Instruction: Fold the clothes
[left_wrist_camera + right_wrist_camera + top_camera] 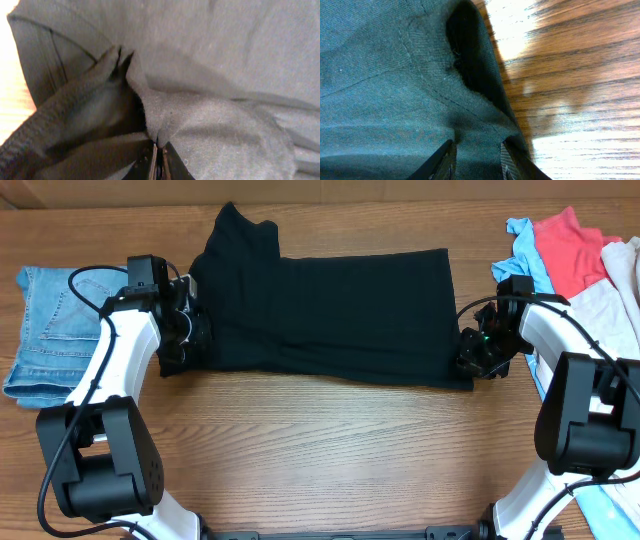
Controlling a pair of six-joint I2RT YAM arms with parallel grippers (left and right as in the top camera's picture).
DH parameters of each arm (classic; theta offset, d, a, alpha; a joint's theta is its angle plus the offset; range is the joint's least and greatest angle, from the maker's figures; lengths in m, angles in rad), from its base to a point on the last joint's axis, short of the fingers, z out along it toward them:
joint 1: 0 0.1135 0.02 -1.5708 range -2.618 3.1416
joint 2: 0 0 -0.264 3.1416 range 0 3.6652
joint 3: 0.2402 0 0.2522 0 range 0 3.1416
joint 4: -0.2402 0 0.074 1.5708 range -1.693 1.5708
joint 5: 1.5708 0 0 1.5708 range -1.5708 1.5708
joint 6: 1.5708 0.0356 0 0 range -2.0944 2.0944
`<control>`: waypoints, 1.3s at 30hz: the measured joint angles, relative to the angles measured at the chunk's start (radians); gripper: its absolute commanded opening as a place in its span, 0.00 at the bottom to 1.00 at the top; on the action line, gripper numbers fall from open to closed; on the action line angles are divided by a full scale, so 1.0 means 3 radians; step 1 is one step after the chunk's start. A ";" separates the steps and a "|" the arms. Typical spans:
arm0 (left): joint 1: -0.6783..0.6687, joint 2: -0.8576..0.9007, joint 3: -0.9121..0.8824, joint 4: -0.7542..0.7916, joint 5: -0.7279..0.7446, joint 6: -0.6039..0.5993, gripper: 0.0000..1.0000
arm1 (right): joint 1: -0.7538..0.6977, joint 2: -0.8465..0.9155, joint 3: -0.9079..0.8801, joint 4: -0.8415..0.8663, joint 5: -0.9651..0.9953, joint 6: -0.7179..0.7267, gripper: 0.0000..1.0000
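Black cloth fills the middle of the table (330,460): the shirt (330,310) lies flat as a long band running left to right, with one part jutting toward the far edge at its left end. Its lower edge sags slightly toward the near side on the right.

The left gripper (190,330) sits at the shirt's left edge. In the left wrist view its fingers (150,165) are pressed together, with a ridge of the shirt (225,75) pinched between them. The fabric rises in folds toward the grip, and a ribbed hem curls across the lower left.

The right gripper (475,358) is at the shirt's near right corner. In the right wrist view its fingers (445,160) stand part open on either side of a fold of the hem. Cloth lies in the gap between them, but they do not grip the shirt (380,75) there. The stitched hem runs diagonally, and the corner lies on the wood (580,75).

Blue jeans (45,330) lie folded at the left edge of the table, just beyond the left arm and apart from the shirt. At the far right is a loose pile (570,245) of red, light blue and pale garments, partly behind the right arm.
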 measured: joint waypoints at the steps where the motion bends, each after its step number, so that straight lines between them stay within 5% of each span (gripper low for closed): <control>1: 0.0000 0.0000 0.0000 -0.0042 0.0000 0.0005 0.07 | 0.0000 0.0000 0.0000 0.0001 0.0000 0.0000 0.34; 17: 0.0000 0.0000 0.0005 -0.0440 -0.0001 0.0006 0.13 | 0.0000 0.0000 0.0000 -0.0004 -0.0003 0.0001 0.34; 24: 0.0000 0.0000 0.0005 -0.0491 -0.0001 0.0022 0.04 | 0.0001 0.0000 0.0000 -0.0003 -0.0004 0.0001 0.34; 37: 0.0004 0.0000 0.0272 0.0188 0.0111 0.0004 0.06 | 0.0001 0.0000 0.0003 -0.0056 0.0042 0.0014 0.35; 39: 0.0004 0.0000 0.0229 0.0150 0.0108 0.0003 0.17 | 0.0001 0.0000 0.0004 -0.0072 0.0078 0.0066 0.34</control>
